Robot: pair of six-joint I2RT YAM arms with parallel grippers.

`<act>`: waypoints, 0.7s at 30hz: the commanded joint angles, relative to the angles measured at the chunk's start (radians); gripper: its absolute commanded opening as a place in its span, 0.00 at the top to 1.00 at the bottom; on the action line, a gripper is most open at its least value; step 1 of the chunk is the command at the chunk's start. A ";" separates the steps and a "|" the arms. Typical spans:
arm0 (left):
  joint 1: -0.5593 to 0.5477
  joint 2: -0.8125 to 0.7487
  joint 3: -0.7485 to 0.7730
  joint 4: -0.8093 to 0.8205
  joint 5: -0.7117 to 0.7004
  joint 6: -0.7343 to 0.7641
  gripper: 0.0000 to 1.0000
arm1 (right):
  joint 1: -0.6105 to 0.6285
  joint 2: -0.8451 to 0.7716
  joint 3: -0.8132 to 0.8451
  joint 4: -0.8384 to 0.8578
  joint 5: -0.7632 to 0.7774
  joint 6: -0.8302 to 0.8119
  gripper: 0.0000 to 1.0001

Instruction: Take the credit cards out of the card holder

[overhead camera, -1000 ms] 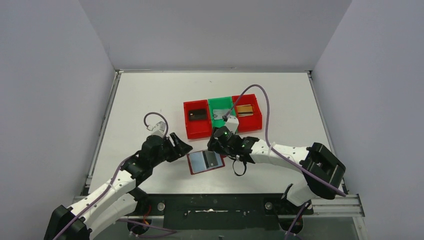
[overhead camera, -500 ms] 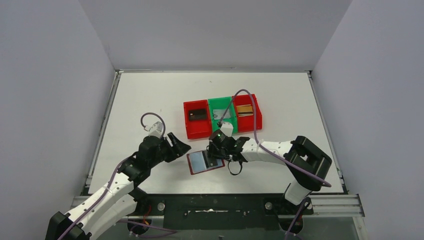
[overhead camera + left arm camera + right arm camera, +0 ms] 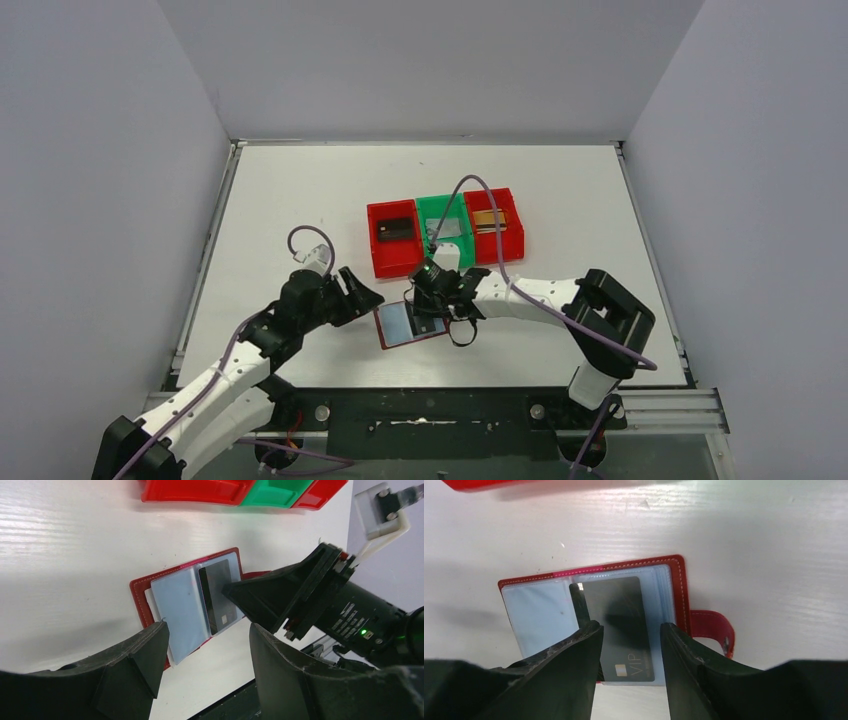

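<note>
card holder [image 3: 408,325] lies open and flat on the white table [image 3: 749,530], on the near side of the bins, between the two grippers. Dark red leather-look cover with pale stitching round the edge, rounded corners, and a snap tab [image 3: 715,630] sticking out one side. Inside are pale blue-grey glossy plastic sleeves [image 3: 536,612], slightly see-through. One sleeve holds a dark grey card [image 3: 616,615]: smooth with a sheen, a gold chip and "VIP" in pale letters at one end. No other print is readable. Table surface shows fine parallel streaks.

right gripper [image 3: 629,630]: black wedge-shaped fingers with a rough grainy finish, jaws partly apart, straddling the dark grey card from above. One tip is at the card's edge; can't tell if it presses. Nothing clamped.

left gripper [image 3: 207,630]: same black grainy fingers, spread wide with nothing between them, raised well above the table near the holder.

Bins are three hard plastic trays in a touching row: left red bin [image 3: 397,266], green bin [image 3: 432,213], right red bin [image 3: 517,235]. A black card [image 3: 397,229] lies flat in the left one, a gold card [image 3: 488,218] in the right. Green bin's contents are unclear.
</note>
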 commanded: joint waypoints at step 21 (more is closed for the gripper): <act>0.013 0.122 0.080 0.090 0.136 0.063 0.38 | 0.033 0.023 0.053 -0.078 0.005 0.078 0.63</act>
